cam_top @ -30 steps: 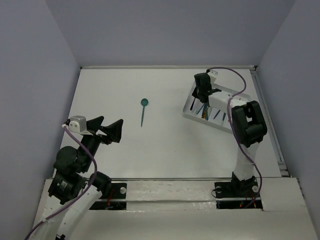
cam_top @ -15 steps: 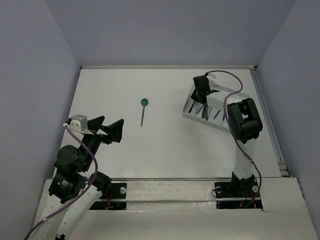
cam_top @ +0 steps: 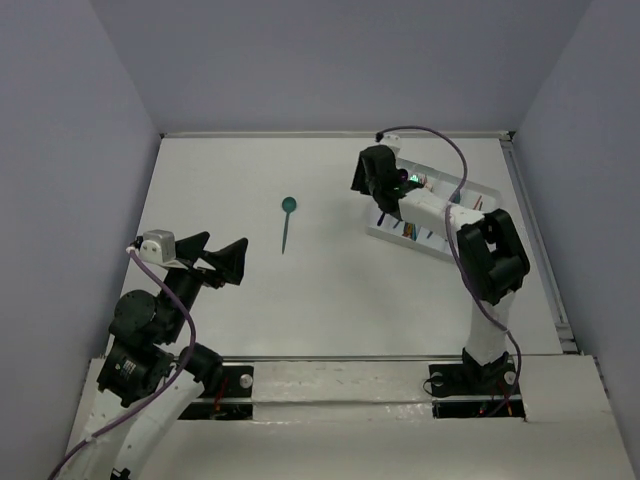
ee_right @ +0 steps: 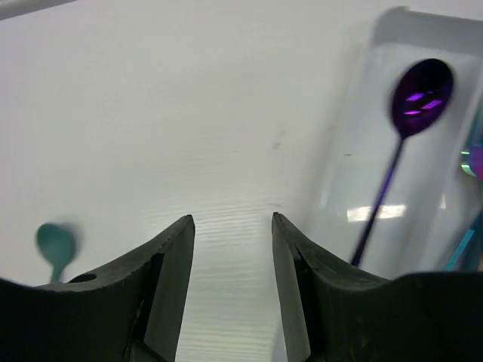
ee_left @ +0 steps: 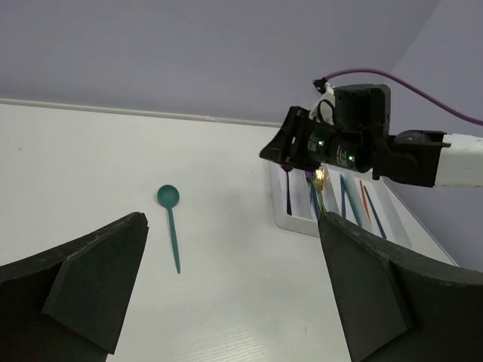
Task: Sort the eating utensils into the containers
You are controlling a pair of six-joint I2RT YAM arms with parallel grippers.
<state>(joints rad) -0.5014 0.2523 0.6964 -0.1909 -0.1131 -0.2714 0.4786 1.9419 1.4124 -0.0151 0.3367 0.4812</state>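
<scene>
From above, my right gripper point(cam_top: 366, 178) has swung left, off the tray point(cam_top: 378, 226); the teal spoon point(cam_top: 287, 222) stays on the table point(cam_top: 220, 180). Left wrist: my left gripper point(ee_left: 232, 219) gapes, empty. Right wrist: jaws apart, a purple spoon point(ee_right: 393, 172) in the tray's end compartment.

Reads as a robotics lab, a closed test cell built for recording. Walled on three sides by plain lavender-grey panels point(cam_top: 70, 180), floored with a bare white table point(cam_top: 330, 290) under flat, even light. Carries two black-and-white arms, left arm point(cam_top: 150, 330) and right arm point(cam_top: 490, 260), bolted to a white mounting rail point(cam_top: 340, 385) at the near edge, with a purple cable point(ee_left: 392, 73) looping off a wrist. Holds only staged props: a white divided tray point(ee_left: 296, 224) and a teal spoon point(cam_top: 286, 228).
</scene>
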